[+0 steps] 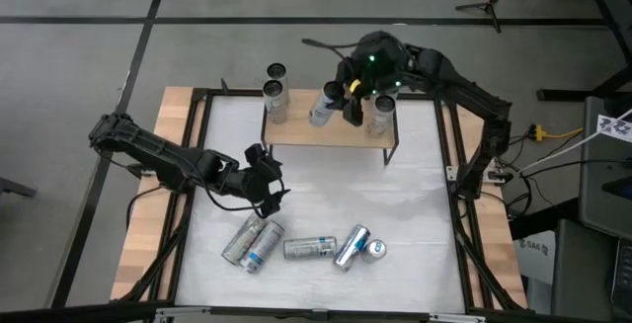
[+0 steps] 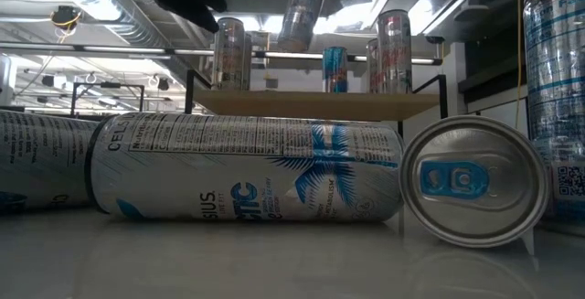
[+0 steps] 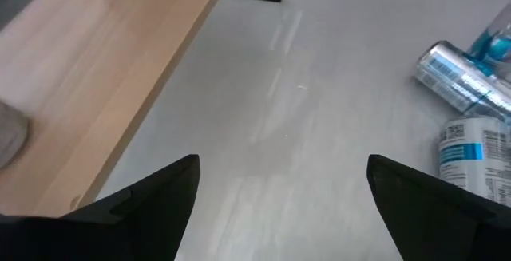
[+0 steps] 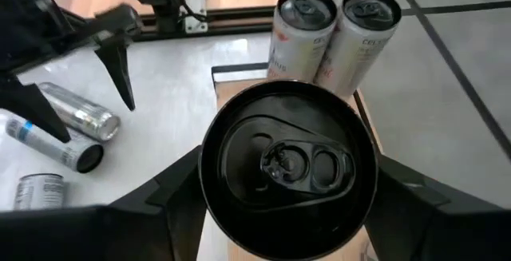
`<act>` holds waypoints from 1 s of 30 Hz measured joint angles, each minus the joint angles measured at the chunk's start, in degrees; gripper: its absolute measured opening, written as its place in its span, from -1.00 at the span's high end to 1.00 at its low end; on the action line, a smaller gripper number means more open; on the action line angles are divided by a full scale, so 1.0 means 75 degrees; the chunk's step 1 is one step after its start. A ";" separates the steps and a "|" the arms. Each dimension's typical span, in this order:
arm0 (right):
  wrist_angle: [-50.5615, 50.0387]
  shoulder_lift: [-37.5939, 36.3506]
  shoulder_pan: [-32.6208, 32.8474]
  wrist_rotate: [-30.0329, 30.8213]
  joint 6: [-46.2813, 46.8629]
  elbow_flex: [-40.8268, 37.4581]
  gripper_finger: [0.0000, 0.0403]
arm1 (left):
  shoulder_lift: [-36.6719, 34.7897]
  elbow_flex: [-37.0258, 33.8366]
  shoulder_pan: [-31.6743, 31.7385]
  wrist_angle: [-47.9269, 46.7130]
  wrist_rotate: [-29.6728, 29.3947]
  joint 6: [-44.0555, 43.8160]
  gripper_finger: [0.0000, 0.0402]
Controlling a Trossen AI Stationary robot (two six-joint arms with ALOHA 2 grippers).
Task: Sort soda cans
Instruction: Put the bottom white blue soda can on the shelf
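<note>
Cans (image 2: 247, 168) on white table (image 1: 415, 195)

My two arms were dark throughout — matte black links with rounded joint housings and black cabling along them. On my right arm, a cluster of small green lights glowed at the bulky wrist housing, seen from above. My right gripper (image 1: 352, 101) ended in two broad black fingers (image 4: 164, 193) that flared into flat, angular plates. My left gripper (image 1: 269, 187) carried the same pair of fingers (image 3: 156, 193) — wedge-shaped, tapering to blunt points, plain black with no markings I could make out. In my right wrist camera, my left arm showed farther off as black brackets with a light-coloured fitting and thin wires near its base.
</note>
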 joint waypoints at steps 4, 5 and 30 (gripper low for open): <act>0.0019 0.0149 -0.0261 -0.0244 -0.0137 0.0156 -0.27 | -0.0003 0.0000 0.0116 0.0171 0.0025 0.0027 -0.76; 0.0017 0.0198 -0.0310 -0.0238 -0.0214 0.0178 -0.27 | -0.0003 0.0000 0.0142 0.0188 0.0028 0.0028 -0.76; -0.0580 0.1075 -0.0605 -0.0171 -0.0786 0.0174 -0.27 | -0.0006 -0.0003 0.0323 0.0343 0.0040 -0.0049 -0.76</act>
